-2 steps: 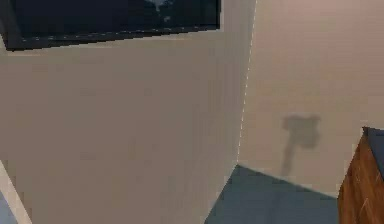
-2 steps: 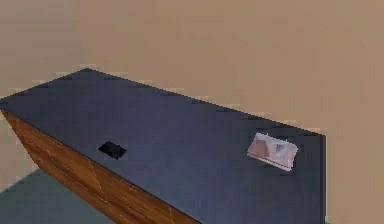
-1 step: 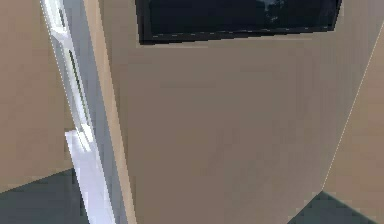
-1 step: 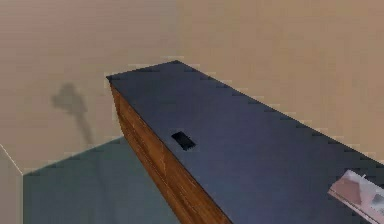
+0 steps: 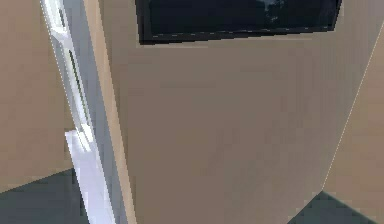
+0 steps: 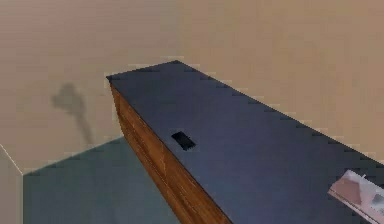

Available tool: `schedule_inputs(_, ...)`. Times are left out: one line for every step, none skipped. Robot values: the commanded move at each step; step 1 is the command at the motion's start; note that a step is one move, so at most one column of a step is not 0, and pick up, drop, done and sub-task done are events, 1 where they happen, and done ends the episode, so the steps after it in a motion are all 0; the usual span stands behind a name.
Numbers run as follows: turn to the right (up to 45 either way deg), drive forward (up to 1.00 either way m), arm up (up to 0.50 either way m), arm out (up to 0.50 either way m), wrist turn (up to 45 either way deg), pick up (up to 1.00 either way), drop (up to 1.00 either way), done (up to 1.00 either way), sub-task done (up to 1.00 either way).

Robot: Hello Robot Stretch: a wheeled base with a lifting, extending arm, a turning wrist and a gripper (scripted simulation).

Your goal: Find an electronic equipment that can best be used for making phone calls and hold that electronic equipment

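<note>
Black slab (image 6: pixel 182 140) on arm side view's counter (image 6: pixel 270 140); forward view, beige wall (image 5: pixel 230 130).

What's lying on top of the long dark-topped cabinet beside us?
On the cabinet top: a small flat black rectangle, possibly a phone, and a pale flat item cut by the picture's edge. The cabinet's inside is hidden.

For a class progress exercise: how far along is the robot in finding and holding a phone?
Done, probably: a small flat black rectangle, possibly the phone, lies on the long dark-topped wooden counter. In hand: the robot faces a plain beige wall, alongside that counter. Left: reaching, grasping and lifting it.
</note>
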Motion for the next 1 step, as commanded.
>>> schedule_inputs(0.0, 0.00, 0.32, 0.00, 0.0, 0.00, 0.00, 0.00, 0.00)
